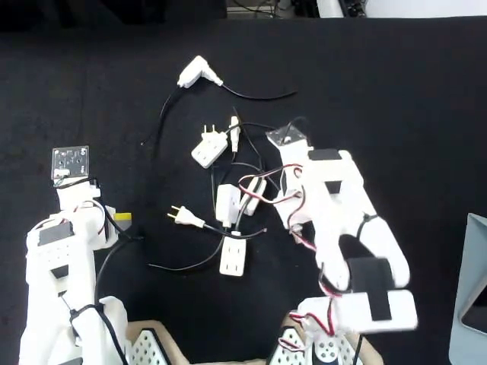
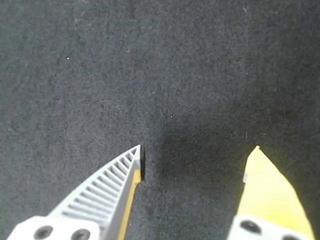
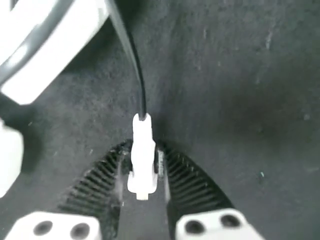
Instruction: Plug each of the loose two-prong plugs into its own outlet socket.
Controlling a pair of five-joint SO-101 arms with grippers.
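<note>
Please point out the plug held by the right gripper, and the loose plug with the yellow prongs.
held plug [image 3: 143,150]: right wrist view, its white body.
loose plug [image 1: 190,220]: high view, its white body.

Arms: two are standing, the left arm [image 1: 57,258] at 7 o'clock, the right arm [image 1: 342,228] at 5 o'clock.
Plugs [image 1: 185,218] [image 1: 209,146] [image 1: 234,134]: four are showing, one angled plug [image 1: 196,73] at 12 o'clock.
Outlet sockets [image 1: 227,204] [image 1: 233,257]: two are lying near centre.

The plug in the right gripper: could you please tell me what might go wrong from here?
The right gripper pinches only the slim sides of the plug, so it may twist or slip when pushed into a socket. Its cable leads towards the crowded outlet blocks, so pulling it could drag them.
</note>
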